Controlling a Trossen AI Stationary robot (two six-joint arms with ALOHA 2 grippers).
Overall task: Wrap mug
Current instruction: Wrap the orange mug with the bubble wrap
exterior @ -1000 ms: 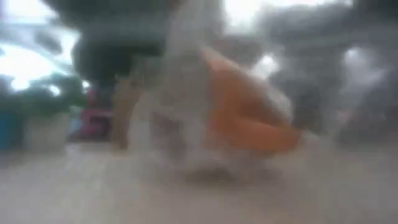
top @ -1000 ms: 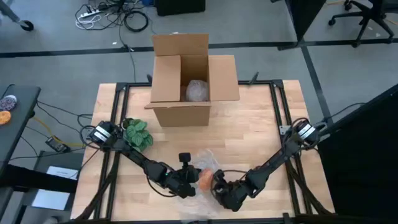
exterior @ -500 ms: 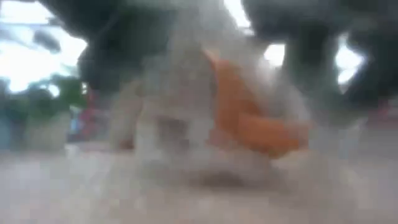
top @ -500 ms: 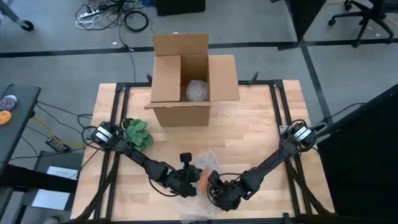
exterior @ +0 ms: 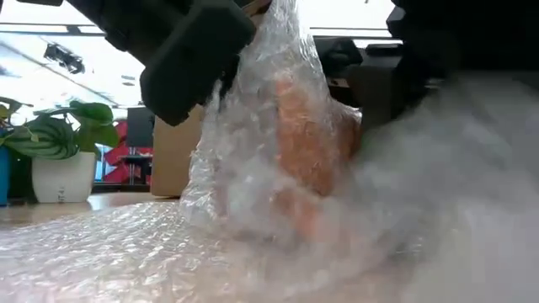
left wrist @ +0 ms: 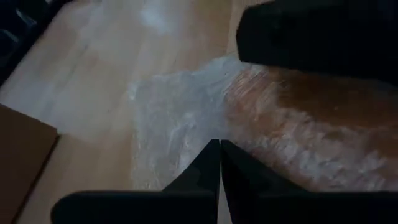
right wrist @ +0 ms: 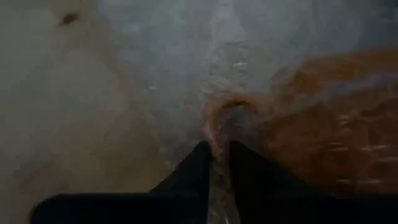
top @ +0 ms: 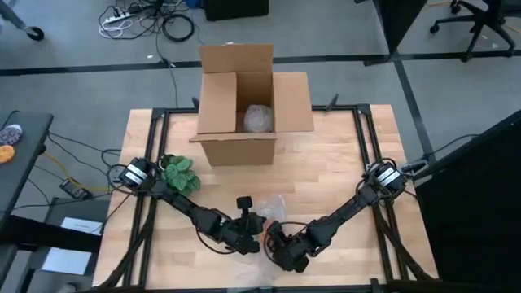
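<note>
Mug (exterior: 313, 135), orange, sits at the near middle of the table (top: 342, 175), swathed in bubble wrap (exterior: 253, 160); the colour shows through the film in the low view and both wrist views. More wrap spreads flat over the table in front of it and off to one side.

Left gripper (top: 254, 227) is down against the left side of the bundle. Its jaws are drawn together to a thin slit, and in the left wrist view they pinch a fold of the wrap just beside the mug.

Right gripper (top: 274, 242) is close in on the right and near side, almost touching the left one. Its jaws are narrow, with a strip of wrap running between them; the mug's handle loop shows just ahead of the tips in the right wrist view.

In the high view both arms reach in low from the table's sides and cover the bundle; only a patch of wrap shows behind them.

Cardboard box (top: 252, 102) stands open at the far edge of the table, with a wrapped bundle (top: 259, 119) inside. Potted plant (top: 180, 173) stands at the left, near the left arm's base.
</note>
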